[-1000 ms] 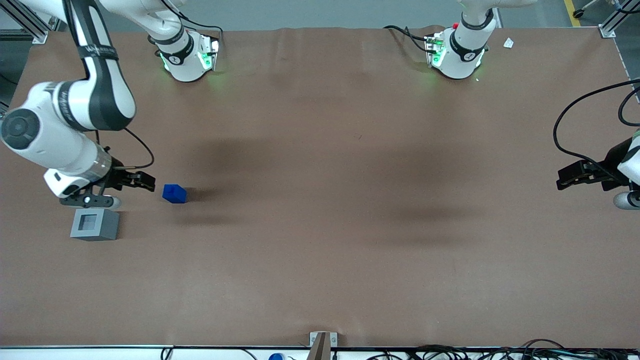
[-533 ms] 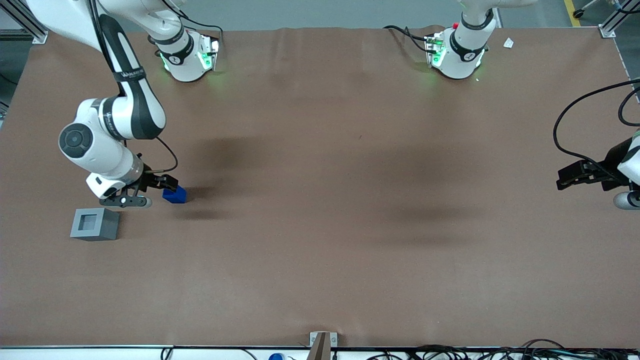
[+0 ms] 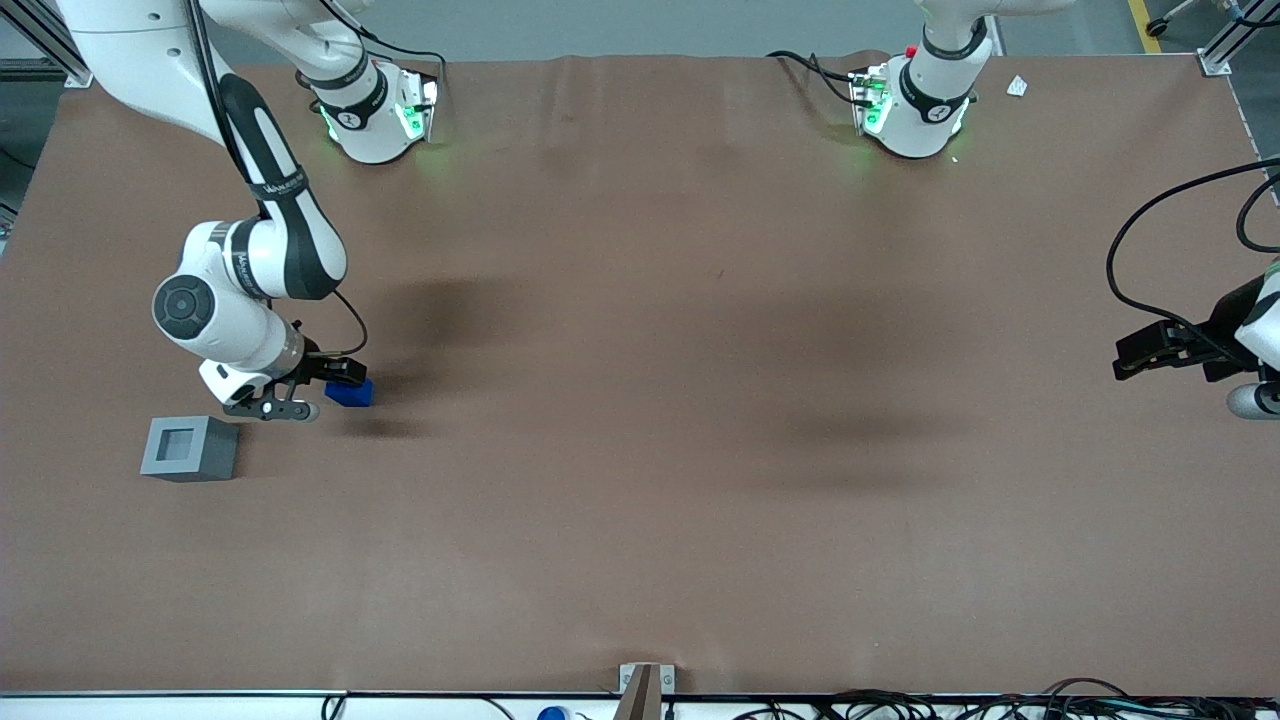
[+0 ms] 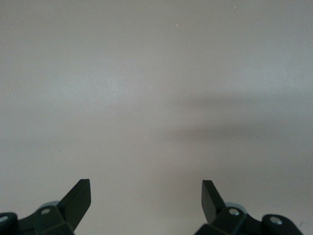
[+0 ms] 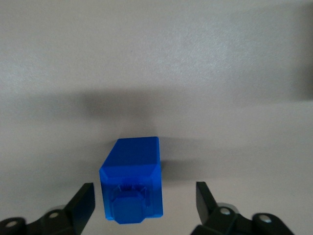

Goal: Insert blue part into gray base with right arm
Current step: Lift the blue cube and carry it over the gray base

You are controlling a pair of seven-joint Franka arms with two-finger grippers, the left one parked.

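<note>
**Desk:** What is the hand doing?

**Operator:** I have the right arm's black two-finger gripper [image 5: 142, 200] low over the brown table [image 3: 640, 420], spread wide and holding nothing. The small bright blue plastic block [image 5: 132, 188] sits between the fingers [image 5: 83, 203], closer to one than the other, and I see no contact yet. From the front, the gripper [image 3: 335, 378] is right at the block [image 3: 350, 393].

**Desk:** And the target?

**Operator:** The light gray square plastic base with its square recess [image 3: 190, 448] stands near, nearer the front camera and toward the working arm's end of the table, recess empty.

**Desk:** Risk?

**Operator:** The block is off-centre and looks slightly skewed to the fingers. As I judge it, one finger could touch first and push or twist it, leaving a crooked grip that would jam at the recess.
</note>
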